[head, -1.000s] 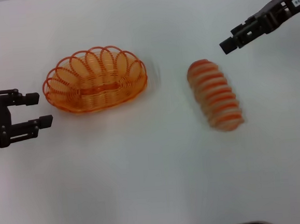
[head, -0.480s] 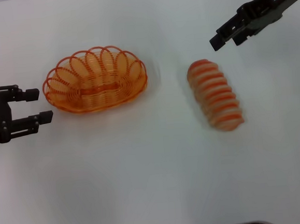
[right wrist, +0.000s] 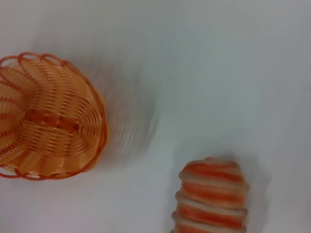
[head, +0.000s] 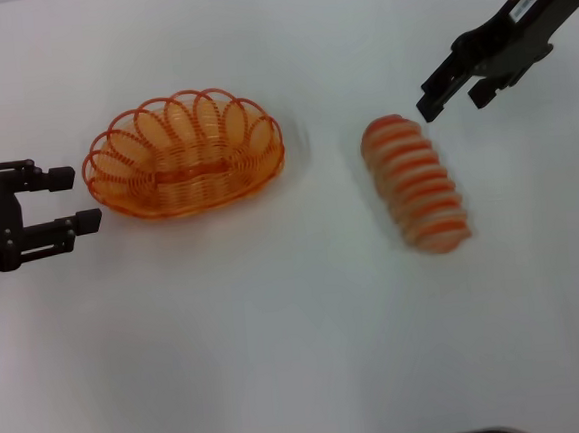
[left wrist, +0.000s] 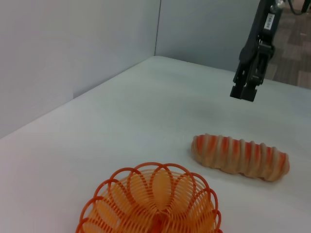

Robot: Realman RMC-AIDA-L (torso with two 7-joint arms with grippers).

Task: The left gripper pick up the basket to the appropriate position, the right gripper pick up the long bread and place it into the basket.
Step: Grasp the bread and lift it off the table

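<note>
The open, empty left hand [head: 76,201] sits just beside the orange wire basket [head: 183,155] at the tabletop's left edge, its long axis running toward the hand, while the empty, parted right hand [head: 455,97] hovers just beyond the far end of the long bread [head: 415,182].

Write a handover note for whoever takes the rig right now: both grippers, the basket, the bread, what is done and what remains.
Left gripper: open, empty, at the basket's left end, not touching it.
Right gripper: open, empty, in the air past the far end of the long bread, not touching it.
Basket: empty, on the white table, left of the bread with a clear gap.
Long bread: lies on the table.
Done: nothing grasped yet.
Left: grip and position the basket; pick up the bread and place it inside.
</note>
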